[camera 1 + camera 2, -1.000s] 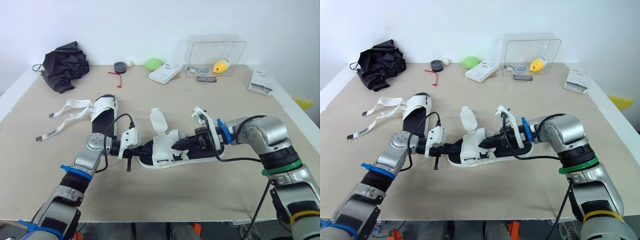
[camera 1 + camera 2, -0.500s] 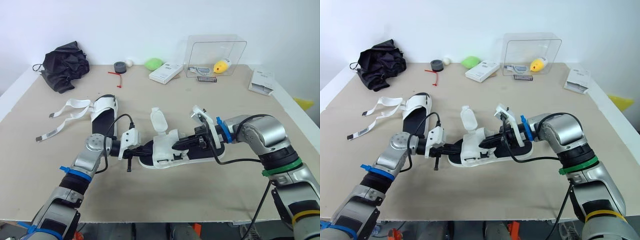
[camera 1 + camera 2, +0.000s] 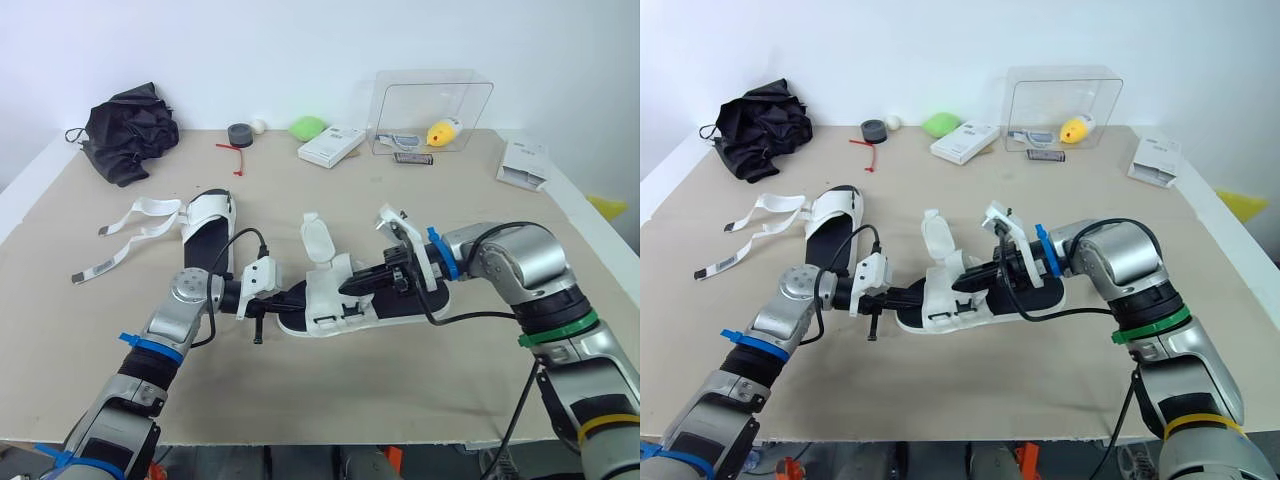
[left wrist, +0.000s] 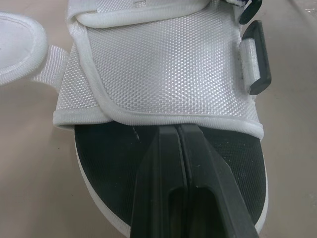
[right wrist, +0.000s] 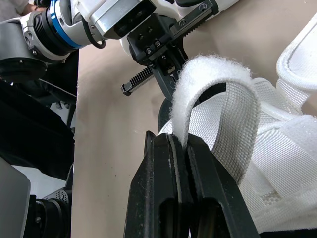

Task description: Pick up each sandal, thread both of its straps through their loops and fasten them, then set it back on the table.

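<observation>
A white-strapped sandal with a black sole lies mid-table. My left gripper is shut, its fingers lying on the black footbed at the toe end, tips against the edge of the front band. My right gripper reaches in from the heel side and is shut on a white velcro strap, which is bent into a loop above the fingers. Another strap flap stands upright. A black loop sits at the band's side. The second sandal lies at the left, its straps spread loose.
Along the back edge sit a black crumpled bag, a tape roll, a green object, a white box and a clear plastic case. A white packet lies at the far right.
My right gripper has drawn the strap slightly toward the left and up. The left arm and the sandal stay where they were.
</observation>
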Controlling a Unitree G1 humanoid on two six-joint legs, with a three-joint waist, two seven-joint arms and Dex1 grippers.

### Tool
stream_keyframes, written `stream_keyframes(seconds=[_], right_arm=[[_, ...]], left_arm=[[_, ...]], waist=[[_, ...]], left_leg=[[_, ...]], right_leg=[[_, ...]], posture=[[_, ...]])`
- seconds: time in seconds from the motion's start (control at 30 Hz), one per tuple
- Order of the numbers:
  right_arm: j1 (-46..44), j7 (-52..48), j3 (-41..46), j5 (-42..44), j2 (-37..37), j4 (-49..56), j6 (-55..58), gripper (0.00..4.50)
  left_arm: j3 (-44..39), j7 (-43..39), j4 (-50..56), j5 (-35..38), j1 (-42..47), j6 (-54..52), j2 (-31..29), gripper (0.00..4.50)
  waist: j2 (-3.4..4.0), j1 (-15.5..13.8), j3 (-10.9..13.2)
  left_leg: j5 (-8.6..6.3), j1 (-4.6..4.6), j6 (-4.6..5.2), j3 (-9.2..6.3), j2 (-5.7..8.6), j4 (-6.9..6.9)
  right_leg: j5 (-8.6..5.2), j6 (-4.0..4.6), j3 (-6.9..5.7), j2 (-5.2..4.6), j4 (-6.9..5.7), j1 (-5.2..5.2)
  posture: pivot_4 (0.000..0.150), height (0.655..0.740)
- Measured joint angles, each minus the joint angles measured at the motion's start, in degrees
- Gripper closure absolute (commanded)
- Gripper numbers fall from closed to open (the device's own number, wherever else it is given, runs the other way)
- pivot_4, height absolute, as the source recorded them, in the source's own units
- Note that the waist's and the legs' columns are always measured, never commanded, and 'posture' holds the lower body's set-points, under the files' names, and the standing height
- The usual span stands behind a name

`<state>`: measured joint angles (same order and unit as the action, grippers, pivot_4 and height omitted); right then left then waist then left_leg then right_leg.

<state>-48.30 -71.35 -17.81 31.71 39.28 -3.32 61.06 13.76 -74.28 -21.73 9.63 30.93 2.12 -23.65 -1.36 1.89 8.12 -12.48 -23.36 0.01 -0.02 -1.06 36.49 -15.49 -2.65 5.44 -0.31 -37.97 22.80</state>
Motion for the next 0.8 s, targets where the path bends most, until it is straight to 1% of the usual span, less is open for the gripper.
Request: stream_keyframes(seconds=[0.23, 0.4, 0.53, 0.8], right_arm=[[0.0, -1.1, 0.0, 0.0, 0.1, 0.6, 0.0, 4.41], [0.1, -2.7, -0.5, -0.8, 0.6, 1.3, -2.6, 4.41], [-0.1, -3.5, -1.9, -3.7, 0.8, 1.0, -7.1, 4.41], [0.1, -5.7, -2.9, -6.0, 2.4, 1.4, -9.5, 4.41]], left_arm=[[0.0, 0.1, 0.1, 0.0, -0.1, 0.0, 0.0, 4.5], [0.0, 0.2, 0.2, 0.0, -0.2, -0.1, 0.0, 4.5], [0.0, 0.2, 0.4, 0.0, -0.2, -0.2, 0.0, 4.5], [0.0, 0.2, 0.5, 0.0, -0.2, -0.3, 0.0, 4.5]], waist=[[0.0, 0.0, 0.0], [0.0, 0.0, 0.0], [0.0, 0.0, 0.0], [0.0, 0.0, 0.0]], left_leg=[[0.0, 0.01, 0.0, -0.01, 0.0, 0.0], [0.0, 0.01, 0.0, 0.0, 0.0, 0.0], [0.0, 0.0, 0.0, 0.0, 0.01, 0.0], [0.0, 0.0, 0.0, 0.0, 0.02, 0.0]], right_leg=[[0.0, 0.0, -0.01, 0.0, 0.0, 0.0], [-0.01, -0.02, -0.01, 0.0, 0.0, 0.0], [-0.02, -0.03, -0.01, 0.0, 0.0, 0.0], [0.0, 0.01, 0.0, -0.02, 0.0, 0.0]], posture=[[0.15, 0.74], [0.15, 0.74], [0.15, 0.74], [0.15, 0.74]])
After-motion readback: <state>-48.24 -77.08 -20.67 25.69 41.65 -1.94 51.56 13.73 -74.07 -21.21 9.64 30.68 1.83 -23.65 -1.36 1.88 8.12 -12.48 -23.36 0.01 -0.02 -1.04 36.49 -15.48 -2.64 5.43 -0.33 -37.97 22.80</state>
